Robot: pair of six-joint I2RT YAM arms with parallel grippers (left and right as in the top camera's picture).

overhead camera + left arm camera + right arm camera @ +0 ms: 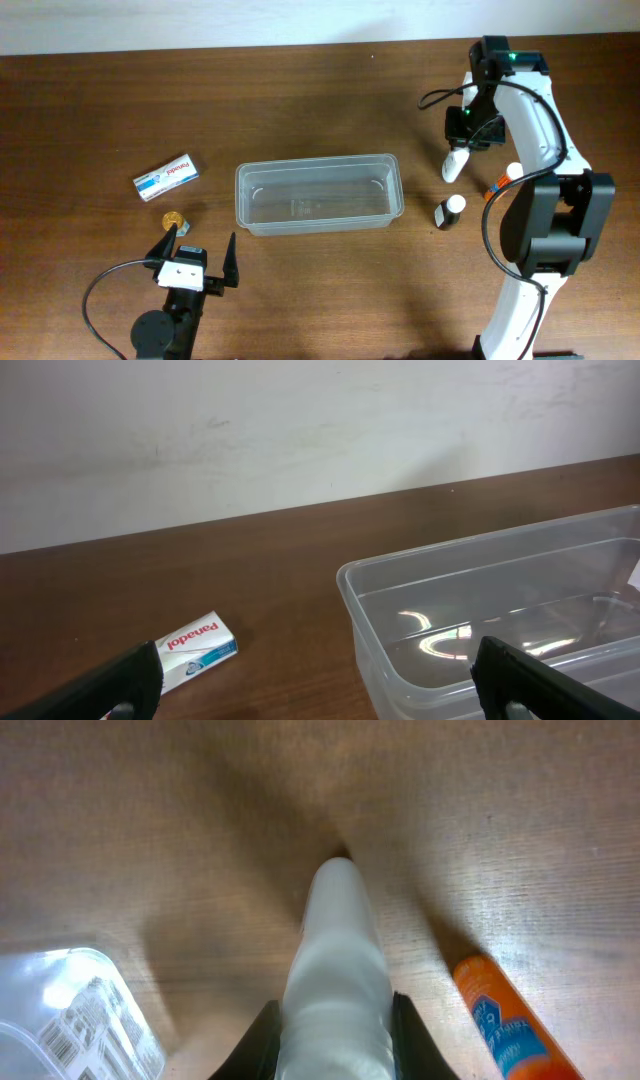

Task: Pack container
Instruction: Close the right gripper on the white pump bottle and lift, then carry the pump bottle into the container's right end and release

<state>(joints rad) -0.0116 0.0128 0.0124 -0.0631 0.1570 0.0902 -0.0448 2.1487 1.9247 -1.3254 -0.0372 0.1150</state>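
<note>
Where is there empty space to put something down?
Inside the tub, which holds nothing. Also the bare table between the tub and the back wall, and the front stretch between the left gripper and the right arm's base. It's crowded right of the tub: white bottle, dark bottle, orange tube.

Clear rectangular container (pixel 318 196) upright on table (pixel 330 290)

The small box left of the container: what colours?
The box is white with red lettering and blue; left wrist view.

Dark wooden table (pixel 330 290), clear container (pixel 318 195), Panadol box (pixel 166 177), small gold-topped item (pixel 175 218), black bottle (pixel 449 211), orange tube (pixel 500 1020)
</note>
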